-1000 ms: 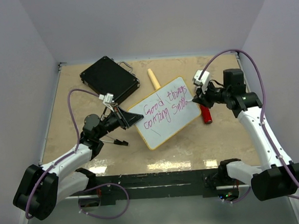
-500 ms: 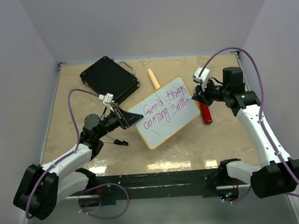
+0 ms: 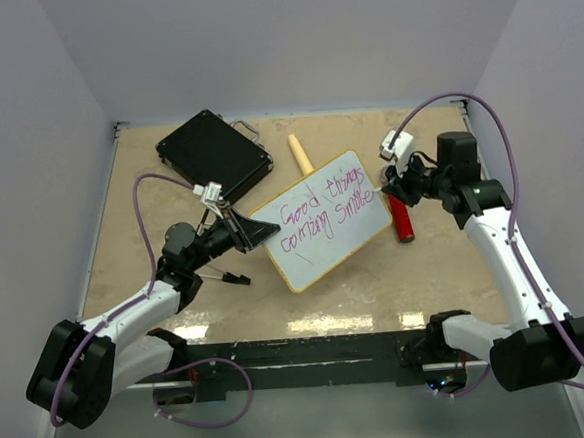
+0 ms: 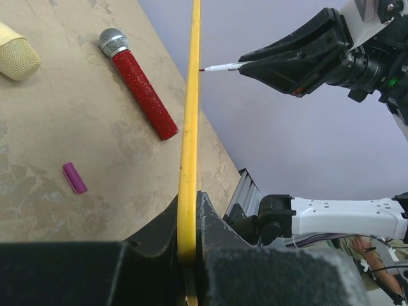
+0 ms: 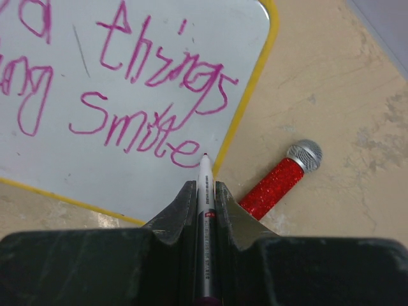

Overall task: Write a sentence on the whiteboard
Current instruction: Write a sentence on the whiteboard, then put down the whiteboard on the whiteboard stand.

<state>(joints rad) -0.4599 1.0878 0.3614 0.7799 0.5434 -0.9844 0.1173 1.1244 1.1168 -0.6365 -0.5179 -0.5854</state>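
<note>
The left gripper is clamped tight on the left short edge of the whiteboard, near the far-left corner. Its wrist cam sees the thin yellow frame edge-on, pinched right between the two black fingers, so no gap there at all. The board sits about mid-table, turned diagonally, with its long side running up and to the right from that held edge.

The sentence is on it in magenta, two lines: "Good things" on top and "coming Smile" underneath, pretty wobbly handwriting tbh. There's also a thin stray stroke on the white near "things".

On the right end of the board, the right gripper is closed down on a white marker, which pokes out between its fingers with the tip pointing at the board. The tip sits right at the last "e" of "Smile", just inside the yellow frame. Can't really tell if it's actually touching the surface or just off it.

Just past that right edge a red glitter microphone lies flat on the beige table, silver head pointing toward the back. The left wrist view also catches a small purple cap lying on the table, apart from the mic.

Farther back, a cream-coloured microphone lies just behind the board's top edge, and a black rectangular case sits at the far left, its corner near the left arm's wrist.
</note>
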